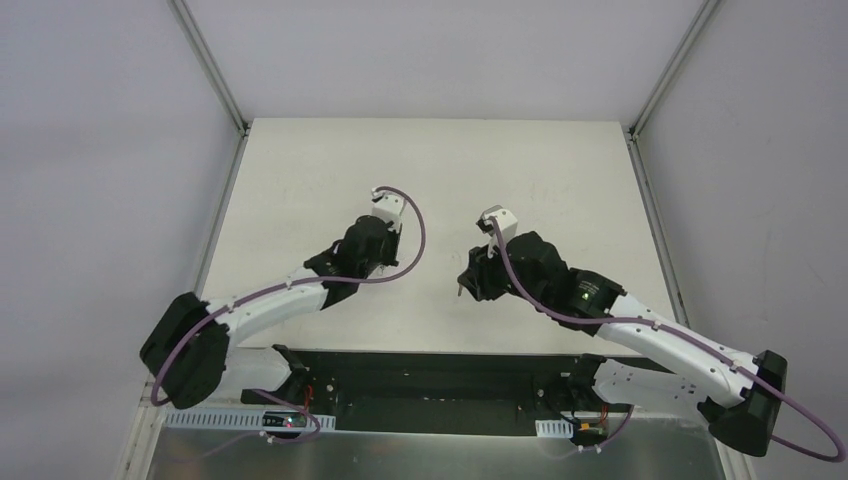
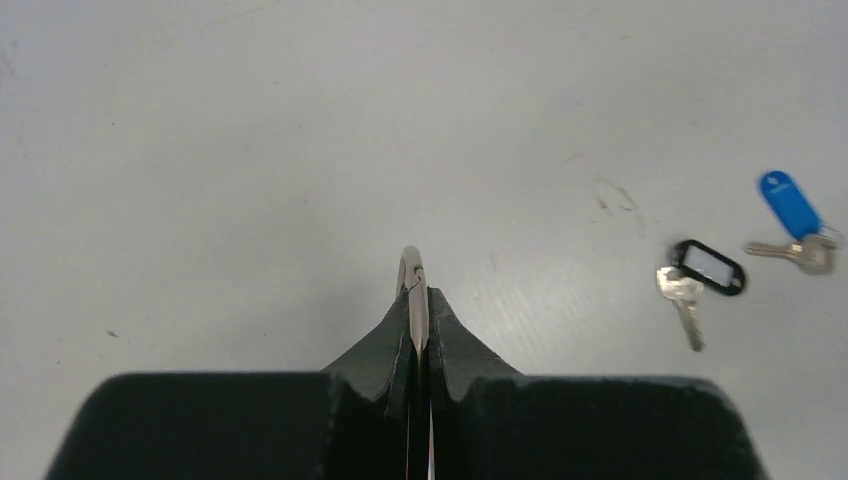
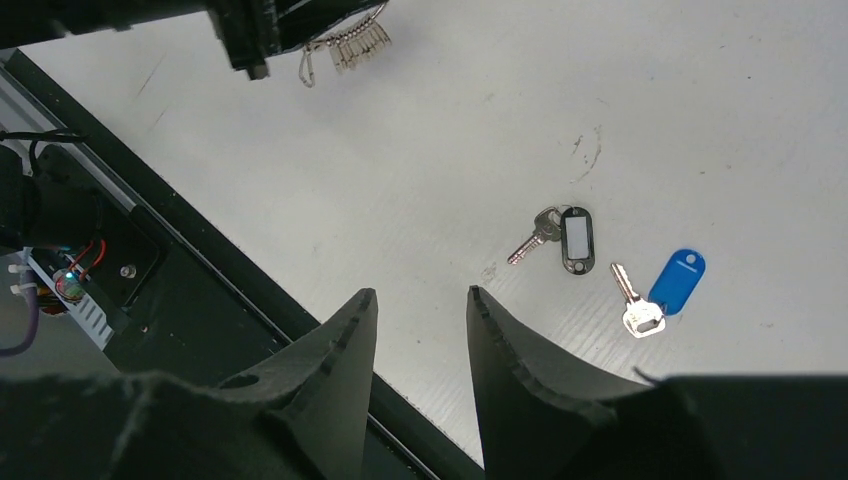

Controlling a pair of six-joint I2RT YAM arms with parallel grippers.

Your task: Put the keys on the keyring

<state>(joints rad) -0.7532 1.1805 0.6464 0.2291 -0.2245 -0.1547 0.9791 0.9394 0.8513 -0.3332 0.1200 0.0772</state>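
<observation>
Top view: the left arm (image 1: 270,298) and right arm (image 1: 665,335) overhang the white table (image 1: 300,180). Keys and ring cannot be made out.

Left wrist view: the left gripper (image 2: 420,300) is clamped on the thin silver wire keyring (image 2: 411,285). The ring is seen edge-on and its opening is hidden. Hazard: it may twist in the pinch.

Right wrist view: the right gripper (image 3: 420,295) stands part-open and empty. The black-tagged silver key (image 3: 560,235) and blue-tagged silver key (image 3: 660,295) lie flat to its right, well apart from the ring. Hazard: flat keys may skid away from closing fingertips.
</observation>
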